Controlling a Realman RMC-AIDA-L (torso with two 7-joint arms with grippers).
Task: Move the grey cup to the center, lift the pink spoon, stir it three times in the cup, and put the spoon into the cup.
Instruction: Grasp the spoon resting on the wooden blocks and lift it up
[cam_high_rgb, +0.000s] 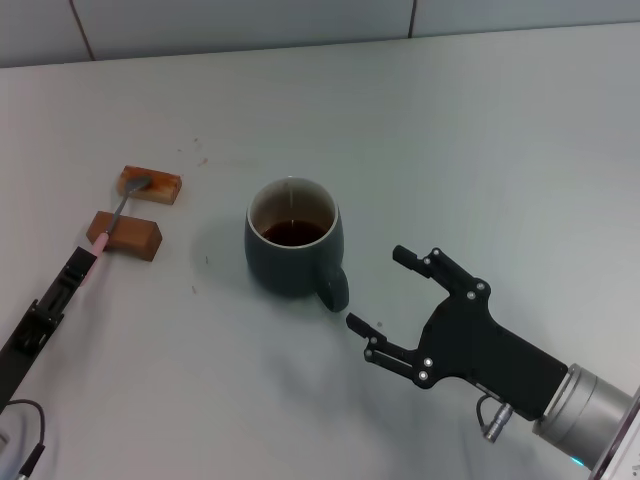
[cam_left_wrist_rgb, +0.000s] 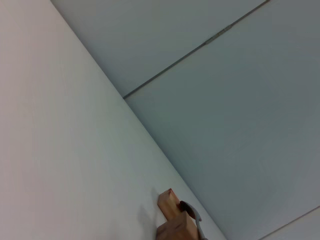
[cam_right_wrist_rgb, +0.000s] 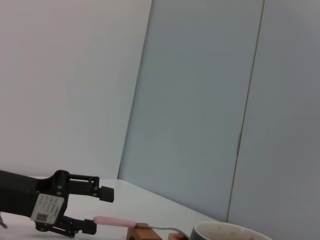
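Observation:
The grey cup (cam_high_rgb: 293, 250) stands mid-table with dark liquid inside, its handle turned toward my right gripper (cam_high_rgb: 378, 288). That gripper is open, just to the right of the handle and not touching it. The pink spoon (cam_high_rgb: 118, 218) lies across two brown blocks, its bowl on the far block and its pink handle end over the near one. My left gripper (cam_high_rgb: 84, 260) sits at the handle's tip. In the right wrist view the left gripper (cam_right_wrist_rgb: 101, 211) is open, with the pink spoon (cam_right_wrist_rgb: 114, 221) handle tip by its lower finger. The cup rim (cam_right_wrist_rgb: 230, 231) shows in that same view.
Two brown rectangular blocks (cam_high_rgb: 150, 186) (cam_high_rgb: 127, 236) carry the spoon at the table's left. In the left wrist view the blocks (cam_left_wrist_rgb: 175, 220) sit near the table's far edge, against a grey panelled wall. The white table (cam_high_rgb: 480, 150) stretches off to the left.

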